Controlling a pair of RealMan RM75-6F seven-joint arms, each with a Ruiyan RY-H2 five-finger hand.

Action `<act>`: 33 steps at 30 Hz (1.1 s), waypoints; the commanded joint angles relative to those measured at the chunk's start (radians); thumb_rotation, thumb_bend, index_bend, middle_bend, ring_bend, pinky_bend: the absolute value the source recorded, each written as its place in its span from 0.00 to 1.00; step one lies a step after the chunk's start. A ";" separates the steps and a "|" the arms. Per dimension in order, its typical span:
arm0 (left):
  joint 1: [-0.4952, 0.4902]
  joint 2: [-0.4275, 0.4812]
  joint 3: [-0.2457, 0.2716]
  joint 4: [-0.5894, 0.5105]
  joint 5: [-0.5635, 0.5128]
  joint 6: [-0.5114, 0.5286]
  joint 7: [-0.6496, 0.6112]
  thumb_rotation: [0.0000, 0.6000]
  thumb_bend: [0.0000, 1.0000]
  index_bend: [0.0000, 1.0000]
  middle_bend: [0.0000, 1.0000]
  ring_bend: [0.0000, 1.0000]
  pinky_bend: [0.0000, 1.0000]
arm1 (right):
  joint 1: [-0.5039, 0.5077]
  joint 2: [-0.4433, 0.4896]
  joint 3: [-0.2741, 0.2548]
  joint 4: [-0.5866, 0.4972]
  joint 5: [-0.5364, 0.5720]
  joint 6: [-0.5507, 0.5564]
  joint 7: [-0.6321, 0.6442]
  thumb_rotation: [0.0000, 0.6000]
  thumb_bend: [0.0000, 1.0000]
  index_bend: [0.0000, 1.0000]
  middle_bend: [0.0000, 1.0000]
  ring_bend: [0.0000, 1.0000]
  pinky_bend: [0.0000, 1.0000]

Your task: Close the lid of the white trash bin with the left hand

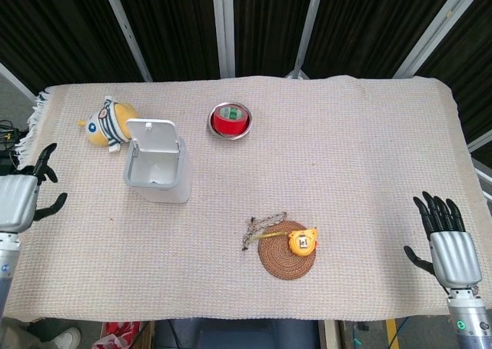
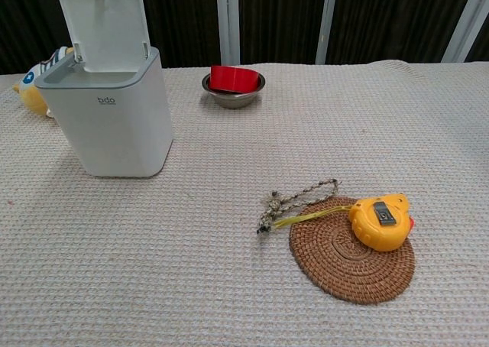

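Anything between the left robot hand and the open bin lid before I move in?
Nothing visible. Only bare mat lies between the left robot hand and the trash bin; its lid stands open. The striped toy sits behind the bin, off that line.

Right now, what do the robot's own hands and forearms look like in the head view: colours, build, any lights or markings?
Both match: the left hand and right hand have slim black fingers on a boxy silver-grey metallic palm block. Below the right hand, a grey cylindrical wrist section carries a small green indicator light. The left arm is cut off at the frame edge, so any light there is unseen. No sleeves or loose cables show.
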 commanded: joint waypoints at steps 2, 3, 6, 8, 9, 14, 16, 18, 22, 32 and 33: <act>-0.133 0.075 -0.091 -0.099 -0.198 -0.171 0.078 1.00 0.54 0.00 0.92 0.84 0.85 | -0.002 0.001 -0.001 -0.002 0.000 0.002 0.004 1.00 0.24 0.00 0.00 0.00 0.00; -0.156 0.085 -0.103 -0.111 -0.240 -0.197 0.093 1.00 0.57 0.00 0.95 0.87 0.87 | -0.002 0.001 0.000 -0.003 0.002 0.002 0.006 1.00 0.24 0.00 0.00 0.00 0.00; -0.214 0.102 -0.127 -0.129 -0.344 -0.244 0.136 1.00 0.61 0.00 1.00 0.92 0.92 | -0.002 0.002 0.001 -0.004 0.006 0.000 0.010 1.00 0.24 0.00 0.00 0.00 0.00; -0.251 0.108 -0.137 -0.131 -0.408 -0.268 0.166 1.00 0.63 0.02 1.00 0.94 0.94 | -0.002 0.003 0.001 -0.004 0.008 -0.001 0.013 1.00 0.24 0.00 0.00 0.00 0.00; -0.266 0.109 -0.140 -0.130 -0.433 -0.277 0.179 1.00 0.63 0.02 1.00 0.94 0.94 | -0.002 0.004 0.001 -0.005 0.009 -0.001 0.014 1.00 0.24 0.00 0.00 0.00 0.00; -0.367 0.108 -0.149 -0.110 -0.581 -0.320 0.258 1.00 0.64 0.04 1.00 0.95 0.94 | -0.003 0.007 0.001 -0.007 0.013 -0.004 0.021 1.00 0.24 0.00 0.00 0.00 0.00; -0.407 0.104 -0.150 -0.102 -0.639 -0.338 0.283 1.00 0.64 0.04 1.00 0.95 0.94 | -0.003 0.008 0.001 -0.008 0.015 -0.005 0.025 1.00 0.24 0.00 0.00 0.00 0.00; -0.446 0.102 -0.146 -0.095 -0.698 -0.360 0.305 1.00 0.64 0.04 1.00 0.95 0.95 | -0.004 0.009 0.001 -0.009 0.017 -0.007 0.028 1.00 0.24 0.00 0.00 0.00 0.00; -0.518 0.089 -0.136 -0.088 -0.797 -0.379 0.340 1.00 0.64 0.05 1.00 0.95 0.95 | -0.004 0.012 0.001 -0.011 0.022 -0.011 0.037 1.00 0.24 0.00 0.00 0.00 0.00; -0.628 0.056 -0.095 -0.082 -0.942 -0.391 0.388 1.00 0.65 0.12 1.00 0.96 0.95 | -0.007 0.019 -0.002 -0.017 0.020 -0.010 0.045 1.00 0.24 0.00 0.00 0.00 0.00; -0.637 0.053 -0.094 -0.082 -0.957 -0.393 0.388 1.00 0.65 0.12 1.00 0.96 0.95 | -0.007 0.019 -0.002 -0.017 0.020 -0.010 0.045 1.00 0.24 0.00 0.00 0.00 0.00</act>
